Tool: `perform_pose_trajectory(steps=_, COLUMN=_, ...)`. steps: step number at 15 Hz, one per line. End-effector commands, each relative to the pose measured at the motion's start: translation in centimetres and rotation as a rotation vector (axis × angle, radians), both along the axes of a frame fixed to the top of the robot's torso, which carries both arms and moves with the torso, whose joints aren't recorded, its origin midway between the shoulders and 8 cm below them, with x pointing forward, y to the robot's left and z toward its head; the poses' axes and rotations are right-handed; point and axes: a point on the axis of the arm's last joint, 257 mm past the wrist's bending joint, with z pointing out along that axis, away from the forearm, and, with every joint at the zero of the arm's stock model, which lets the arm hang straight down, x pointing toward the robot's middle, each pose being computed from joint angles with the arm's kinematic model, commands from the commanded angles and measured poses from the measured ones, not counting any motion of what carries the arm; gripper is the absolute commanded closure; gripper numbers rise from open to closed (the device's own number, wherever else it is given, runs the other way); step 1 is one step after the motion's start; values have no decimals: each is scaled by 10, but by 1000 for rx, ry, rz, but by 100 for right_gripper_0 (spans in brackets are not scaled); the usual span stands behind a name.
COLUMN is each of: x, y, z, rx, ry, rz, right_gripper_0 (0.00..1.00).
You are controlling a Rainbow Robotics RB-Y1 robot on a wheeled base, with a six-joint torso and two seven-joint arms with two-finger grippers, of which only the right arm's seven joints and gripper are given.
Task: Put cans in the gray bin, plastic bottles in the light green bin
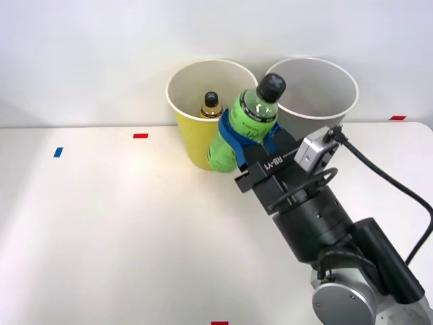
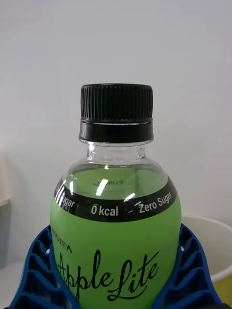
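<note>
My right gripper (image 1: 249,139) is shut on a bright green plastic bottle (image 1: 245,125) with a black cap, held tilted above the table between the two bins. In the right wrist view the green bottle (image 2: 116,227) stands upright between my blue ribbed fingers (image 2: 191,270), its cap at the middle. The light green bin (image 1: 196,132) stands at the back, just left of the held bottle. Inside it an amber-yellow bottle (image 1: 212,106) with a black cap shows. The gray bin (image 1: 325,115) stands to its right, behind my gripper. No cans are in view.
Both bins stand against the white wall at the table's far edge. Red tape marks (image 1: 140,135) and a blue one (image 1: 57,152) lie on the white table. My arm (image 1: 325,223) crosses the right front of the table.
</note>
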Motion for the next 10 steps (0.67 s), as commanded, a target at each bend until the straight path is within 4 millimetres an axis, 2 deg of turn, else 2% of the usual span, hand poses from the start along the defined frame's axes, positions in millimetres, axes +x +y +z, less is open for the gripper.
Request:
perform_pose_trajectory(steps=1, x=11, y=15, z=43, rx=64, ry=-27, rz=51, right_gripper_0=100)
perform_pose_trajectory(steps=4, x=35, y=22, z=70, rx=25, ry=-38, rz=55, right_gripper_0=100)
perform_pose_trajectory(steps=8, x=75, y=39, z=82, rx=52, ry=-44, rz=29, right_gripper_0=100)
perform_pose_trajectory(steps=10, x=101, y=50, z=83, rx=59, ry=-45, rz=1, right_gripper_0=100)
